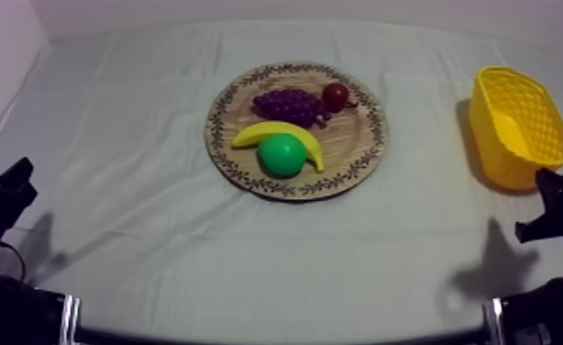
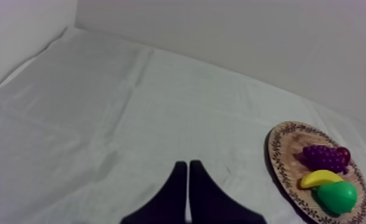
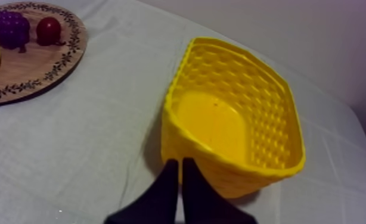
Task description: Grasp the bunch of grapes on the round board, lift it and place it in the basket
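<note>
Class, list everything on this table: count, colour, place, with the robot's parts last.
wooden board: one, brown, patterned rim, middle of the cloth.
bunch of grapes: one, purple, on the board's far side.
small red fruit: one, red, on the board, beside the grapes.
banana: one, yellow, on the board, between grapes and pear.
pear: one, green, on the board's near side.
yellow basket: one, on the cloth, right side.
cloth: one, grey-white, spread under everything.
left gripper: one, black, shut, over bare cloth.
right gripper: one, black, shut, beside the basket.
</note>
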`<state>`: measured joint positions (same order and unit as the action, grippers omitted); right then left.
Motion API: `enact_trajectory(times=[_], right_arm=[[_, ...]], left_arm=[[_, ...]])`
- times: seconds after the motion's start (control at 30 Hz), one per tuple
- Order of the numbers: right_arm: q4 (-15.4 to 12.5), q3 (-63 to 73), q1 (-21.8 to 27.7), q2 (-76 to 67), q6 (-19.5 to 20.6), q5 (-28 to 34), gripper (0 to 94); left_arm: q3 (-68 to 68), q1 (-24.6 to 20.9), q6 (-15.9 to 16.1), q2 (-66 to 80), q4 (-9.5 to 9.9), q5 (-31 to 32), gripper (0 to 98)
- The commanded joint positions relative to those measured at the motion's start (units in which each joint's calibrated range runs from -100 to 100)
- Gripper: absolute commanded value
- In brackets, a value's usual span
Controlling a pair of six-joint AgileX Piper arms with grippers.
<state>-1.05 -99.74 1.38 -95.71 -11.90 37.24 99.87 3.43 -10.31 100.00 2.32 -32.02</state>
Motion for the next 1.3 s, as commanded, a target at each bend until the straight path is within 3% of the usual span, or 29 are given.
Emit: enact_trajectory(times=[0.0, 0.73, 1.03, 1.27], right_arm=[[0.0, 0.0, 0.0, 0.0, 0.0, 0.1, 0.5], [0.0, 0.0, -0.6, 0.0, -1.0, 0.3, 0.8], [5.5, 2.2, -2.3, 4.3, 2.5, 0.0, 0.5], [6.7, 13.7, -4.0, 14.9, 4.8, 2.3, 0.5]], left_arm=[[0.0, 0.0, 0.0, 0.0, 0.0, 0.0, 0.1], [0.0, 0.0, 0.0, 0.0, 0.0, 0.0, 0.1], [0.0, 0.0, 0.0, 0.0, 0.0, 0.0, 0.1], [0.0, 0.0, 0.0, 0.0, 0.0, 0.0, 0.1]])
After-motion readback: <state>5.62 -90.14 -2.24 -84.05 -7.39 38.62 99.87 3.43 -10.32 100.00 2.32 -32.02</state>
